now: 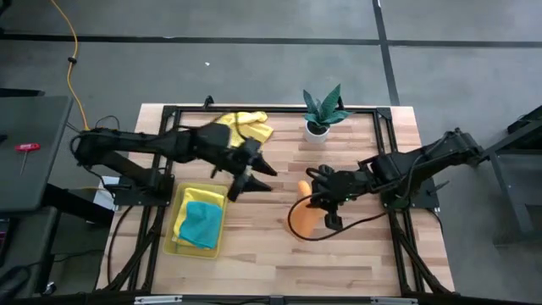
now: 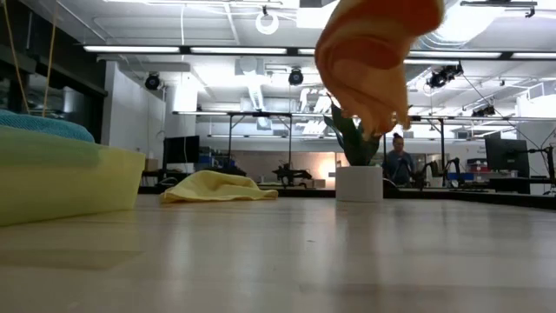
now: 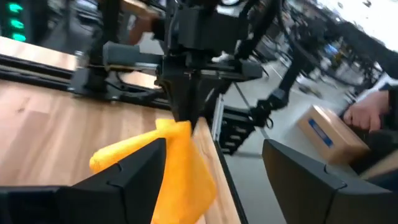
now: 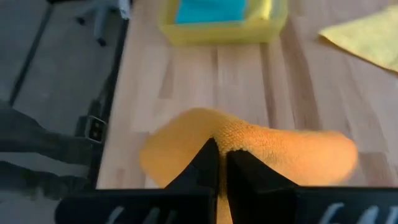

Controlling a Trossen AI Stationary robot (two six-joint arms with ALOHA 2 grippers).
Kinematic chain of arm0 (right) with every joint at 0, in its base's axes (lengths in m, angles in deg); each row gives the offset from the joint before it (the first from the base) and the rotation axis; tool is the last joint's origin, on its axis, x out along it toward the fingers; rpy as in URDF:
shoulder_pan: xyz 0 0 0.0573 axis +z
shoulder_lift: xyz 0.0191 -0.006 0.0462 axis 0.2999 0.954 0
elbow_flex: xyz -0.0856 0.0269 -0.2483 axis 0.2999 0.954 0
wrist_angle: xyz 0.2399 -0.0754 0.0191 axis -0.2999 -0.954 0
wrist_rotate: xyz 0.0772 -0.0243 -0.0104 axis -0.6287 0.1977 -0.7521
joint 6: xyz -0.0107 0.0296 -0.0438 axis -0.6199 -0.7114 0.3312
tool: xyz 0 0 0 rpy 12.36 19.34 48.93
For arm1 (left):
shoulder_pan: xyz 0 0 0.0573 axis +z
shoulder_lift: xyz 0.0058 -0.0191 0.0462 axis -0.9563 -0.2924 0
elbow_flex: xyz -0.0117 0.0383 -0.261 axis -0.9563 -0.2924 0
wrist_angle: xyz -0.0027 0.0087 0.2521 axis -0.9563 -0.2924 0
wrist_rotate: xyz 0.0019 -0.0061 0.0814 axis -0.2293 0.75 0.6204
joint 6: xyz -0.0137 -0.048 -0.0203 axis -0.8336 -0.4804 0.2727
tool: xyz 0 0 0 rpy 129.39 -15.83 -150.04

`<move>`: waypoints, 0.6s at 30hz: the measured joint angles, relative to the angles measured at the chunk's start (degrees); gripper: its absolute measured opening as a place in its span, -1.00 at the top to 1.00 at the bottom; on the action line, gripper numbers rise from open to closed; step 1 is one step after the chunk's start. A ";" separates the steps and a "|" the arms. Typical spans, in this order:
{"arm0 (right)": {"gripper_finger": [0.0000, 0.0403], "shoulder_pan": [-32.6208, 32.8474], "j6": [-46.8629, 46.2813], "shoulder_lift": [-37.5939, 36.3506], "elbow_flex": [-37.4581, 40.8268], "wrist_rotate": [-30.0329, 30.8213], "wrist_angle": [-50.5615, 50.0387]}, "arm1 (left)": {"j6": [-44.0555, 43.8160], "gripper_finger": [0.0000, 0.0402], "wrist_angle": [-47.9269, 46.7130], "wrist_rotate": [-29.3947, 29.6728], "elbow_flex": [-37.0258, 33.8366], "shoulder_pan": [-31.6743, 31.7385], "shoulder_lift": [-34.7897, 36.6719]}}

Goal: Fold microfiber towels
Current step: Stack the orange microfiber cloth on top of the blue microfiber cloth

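Flanking hanging orange towel [image 1: 303, 219]: tray [image 1: 179, 222], potted plant [image 1: 321, 110], yellow towel [image 1: 246, 126]

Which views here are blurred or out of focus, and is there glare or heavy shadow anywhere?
Left wrist view: mostly clear, the orange towel fairly crisp and the background a little soft. Low view: the hanging orange towel is soft, the ceiling lights glare, and the wooden table shows a sheen. Right wrist view: soft, the yellow tray blurred. High view: evenly lit, shadows faint.

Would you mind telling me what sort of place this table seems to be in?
Probably a robotics lab or workshop: ceiling strip lights, another arm rig on a far bench, and a person among monitors.
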 joint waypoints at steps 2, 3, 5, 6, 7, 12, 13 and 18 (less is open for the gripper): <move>1.00 0.64 -0.01 0.13 0.89 -1.83 3.08 | 1.54 -0.29 0.00 -2.18 2.23 0.00 -3.34; 1.00 0.91 -0.01 0.52 1.17 -2.76 4.95 | 2.11 -0.29 -0.01 -3.21 3.41 0.00 -5.03; 1.00 1.62 -0.03 1.61 1.23 -4.32 7.36 | 2.75 -0.29 0.05 -5.81 5.63 0.00 -8.41; 1.00 1.86 -0.01 2.32 1.24 -5.07 8.75 | 2.93 -0.29 0.01 -7.05 6.79 0.00 -10.16; 1.00 2.10 -0.01 3.11 1.24 -5.99 10.40 | 3.27 -0.29 0.09 -8.33 7.90 0.00 -11.75; 1.00 3.39 -0.15 6.47 1.29 -11.36 16.43 | 4.80 -0.29 0.35 -18.13 11.88 0.04 -19.26; 1.00 3.75 -0.21 6.80 1.29 -11.62 16.78 | 4.22 -0.29 0.73 -20.90 12.42 0.05 -20.56; 1.00 4.87 -2.81 7.17 1.31 -11.93 19.62 | 0.63 -0.29 2.70 -32.18 13.32 -0.56 -25.23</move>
